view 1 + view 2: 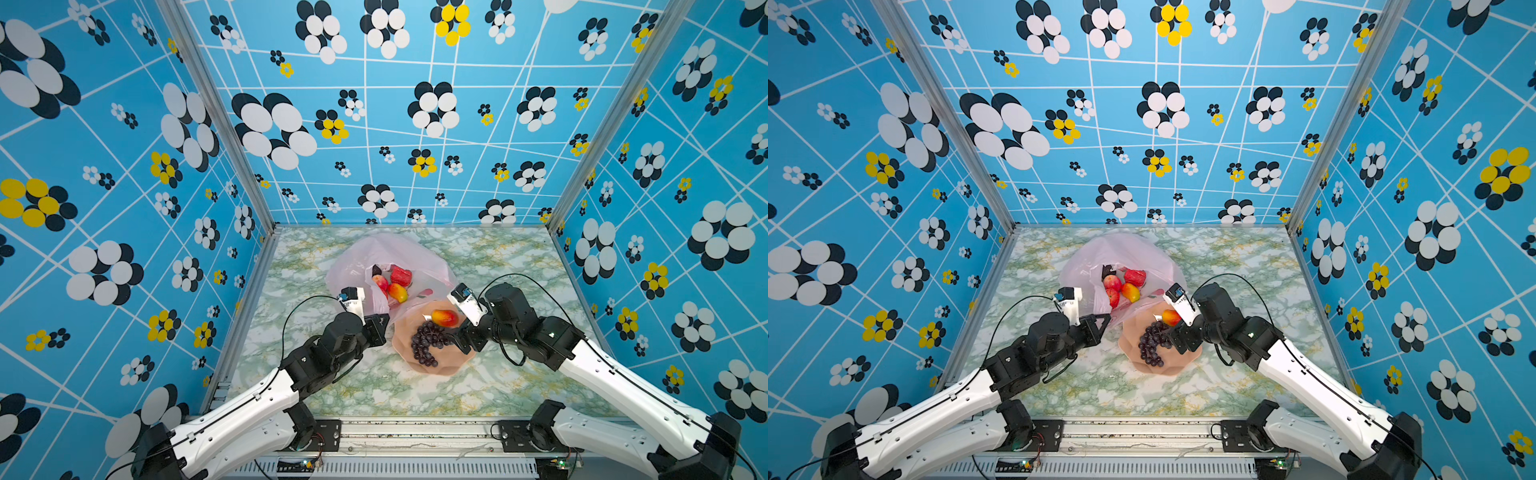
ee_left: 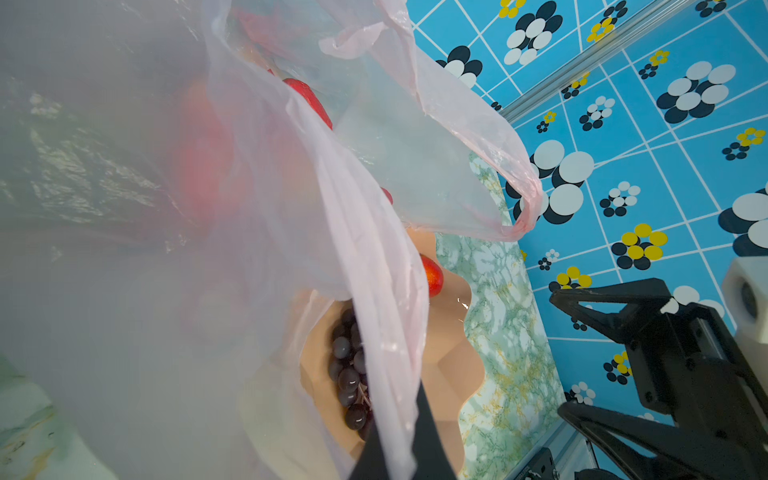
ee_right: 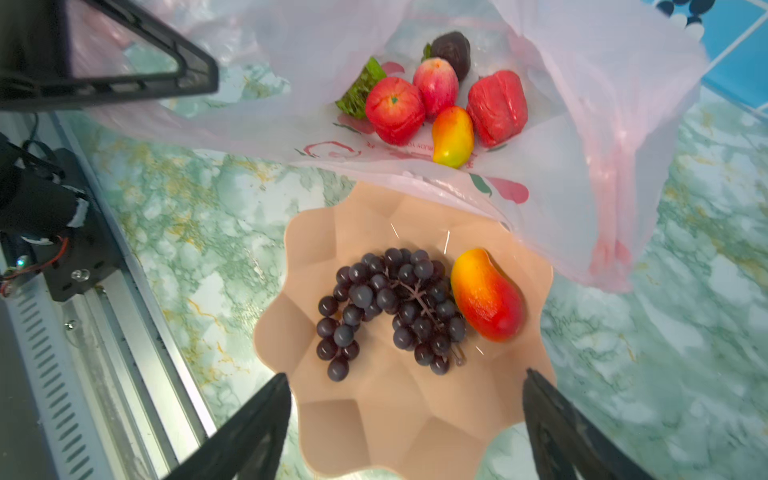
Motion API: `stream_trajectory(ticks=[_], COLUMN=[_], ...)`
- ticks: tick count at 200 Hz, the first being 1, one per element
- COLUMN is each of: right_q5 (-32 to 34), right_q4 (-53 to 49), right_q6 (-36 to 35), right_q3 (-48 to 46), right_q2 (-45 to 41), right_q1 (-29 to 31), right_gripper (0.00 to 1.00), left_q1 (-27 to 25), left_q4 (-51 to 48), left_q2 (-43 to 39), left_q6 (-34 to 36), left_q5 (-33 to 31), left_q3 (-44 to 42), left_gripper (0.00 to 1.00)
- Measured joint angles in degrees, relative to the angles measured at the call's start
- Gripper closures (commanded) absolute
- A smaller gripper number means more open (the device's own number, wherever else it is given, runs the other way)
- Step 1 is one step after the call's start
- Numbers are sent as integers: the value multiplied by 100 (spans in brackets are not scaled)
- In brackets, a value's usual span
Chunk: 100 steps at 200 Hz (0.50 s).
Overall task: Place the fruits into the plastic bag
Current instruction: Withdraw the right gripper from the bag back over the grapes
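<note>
The left jaws are pressed together, pinching a fold of the plastic bag (image 2: 365, 291) at its rim and holding the mouth open above the counter (image 3: 199, 208); beyond them, inside the bag, lie a bumpy red fruit (image 3: 496, 108), a second red one (image 3: 395, 110), a pink-red round one (image 3: 436, 85), a dark maroon one (image 3: 453, 50) and a small mango (image 3: 453, 137); the right jaws stand spread wide, holding nothing, over the near rim of the peach bowl (image 3: 374, 424); just ahead of them, in the bowl, the grape bunch (image 3: 386, 303) lies just beside a larger mango (image 3: 486, 295); the bag's edge drapes over the bowl's far rim.
</note>
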Motion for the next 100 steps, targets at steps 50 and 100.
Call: stream_trajectory(ticks=[50,100], right_q5=[-15,-490], right_q4=[-334,-684], right_q6=[588,2763], right_q3=[136,459], right_q2=[413,1329], right_q1=[39,686], right_gripper=[40,33], left_q1=[0,0], left_q4=[33,37], left_q2=[20,15], left_q6=[-4,-20], left_q5=[-2,-26], left_q3=[0,0], left_gripper=[100,100])
